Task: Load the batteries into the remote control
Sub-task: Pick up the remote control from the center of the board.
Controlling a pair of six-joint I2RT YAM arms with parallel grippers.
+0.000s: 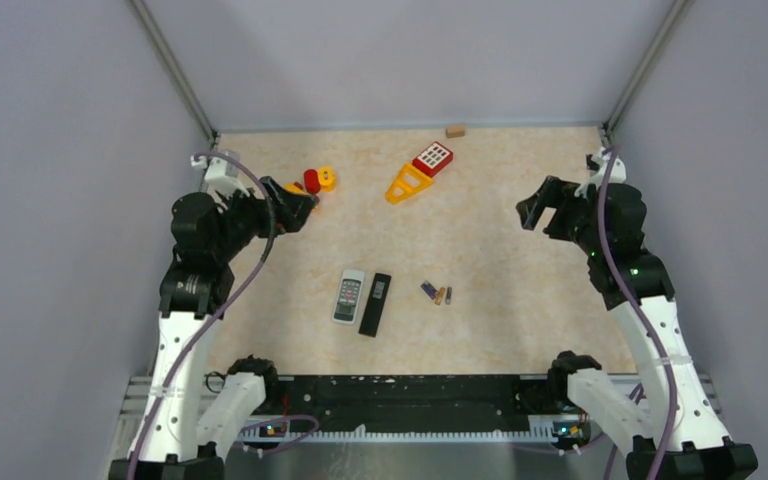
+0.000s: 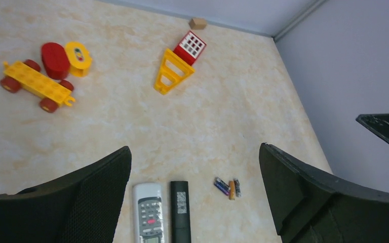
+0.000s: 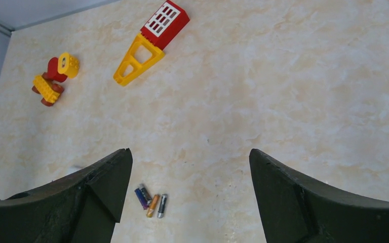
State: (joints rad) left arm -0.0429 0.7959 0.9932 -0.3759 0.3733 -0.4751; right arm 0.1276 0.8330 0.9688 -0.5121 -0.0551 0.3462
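We see our left gripper (image 1: 290,208) spread wide and empty, beyond and left of the white remote (image 1: 348,296). Our right gripper (image 1: 535,210) is also spread and holds nothing, beyond and well right of that remote. A black remote (image 1: 375,303) lies just right of it. The four batteries (image 1: 437,293) cluster farther right, on the table (image 1: 500,300).

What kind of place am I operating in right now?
Likely a lab test cell, not a home: plain grey walls box in the tabletop, and staged props lie on it: toy blocks, a white remote, a black remote and loose batteries.
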